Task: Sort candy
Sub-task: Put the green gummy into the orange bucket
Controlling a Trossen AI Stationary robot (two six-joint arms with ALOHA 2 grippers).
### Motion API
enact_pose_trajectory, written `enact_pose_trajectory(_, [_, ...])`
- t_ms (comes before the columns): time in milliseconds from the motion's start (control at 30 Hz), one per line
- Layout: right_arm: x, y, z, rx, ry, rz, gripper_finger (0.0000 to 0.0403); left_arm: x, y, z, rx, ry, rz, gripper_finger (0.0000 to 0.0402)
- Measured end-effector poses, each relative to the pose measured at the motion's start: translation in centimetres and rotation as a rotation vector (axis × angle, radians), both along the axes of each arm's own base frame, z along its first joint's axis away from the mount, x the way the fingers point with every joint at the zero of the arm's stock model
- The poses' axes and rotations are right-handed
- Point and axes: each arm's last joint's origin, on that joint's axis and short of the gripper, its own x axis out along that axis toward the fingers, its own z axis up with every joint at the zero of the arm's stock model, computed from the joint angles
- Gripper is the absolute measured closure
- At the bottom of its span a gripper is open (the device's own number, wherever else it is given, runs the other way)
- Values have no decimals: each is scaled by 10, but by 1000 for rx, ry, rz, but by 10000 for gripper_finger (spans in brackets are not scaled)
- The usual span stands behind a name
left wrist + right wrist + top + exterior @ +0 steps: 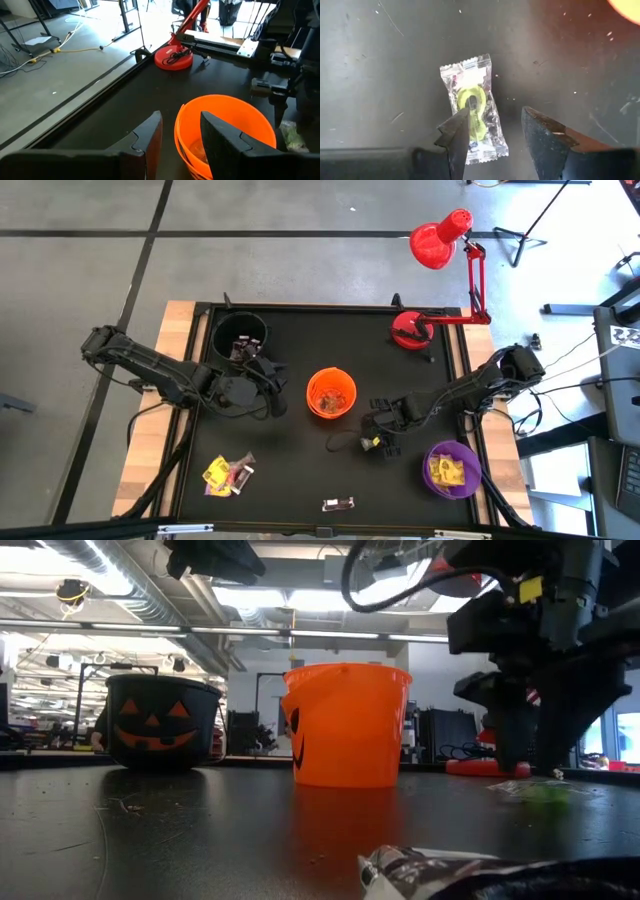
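A candy in a clear wrapper with a yellow-green ring inside [472, 107] lies flat on the black table, to the right of the orange cup [310, 394]. My right gripper [495, 130] points down over it, open; one fingertip [460, 125] overlaps the candy's lower half and the other stands beside the candy. The low view shows this gripper [515, 755] just above the table. My left gripper [180, 135] hovers open between the black cup [222, 330] and the orange cup [225, 115], holding nothing. My right gripper comes at the clear-wrapped candy from above. One fingertip covers the wrapper's lower part [470, 131]; whether it touches the wrapper, I cannot tell. The candy lies flat on the table.
A purple cup [476, 480] with yellow candy stands at the near right. A small pile of candy [228, 473] lies near left, and one silvery piece [338, 503] at the near edge. A red desk lamp [410, 330] stands at the far right.
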Motion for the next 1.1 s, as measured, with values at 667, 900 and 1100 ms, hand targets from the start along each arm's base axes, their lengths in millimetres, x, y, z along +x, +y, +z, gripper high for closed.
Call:
enact_pose_trajectory(667, [-8,-5,-18,-53,-22,15,263,21,-4,-29,46,114,25,277])
enact_pose_trajectory(900, [-6,-4,-13,-73,-24,56,378,21,-3,-29,46,113,26,277])
enact_pose_trajectory(1100, [2,-2,5,-104,-20,68,386,21,-4,-29,44,110,26,277])
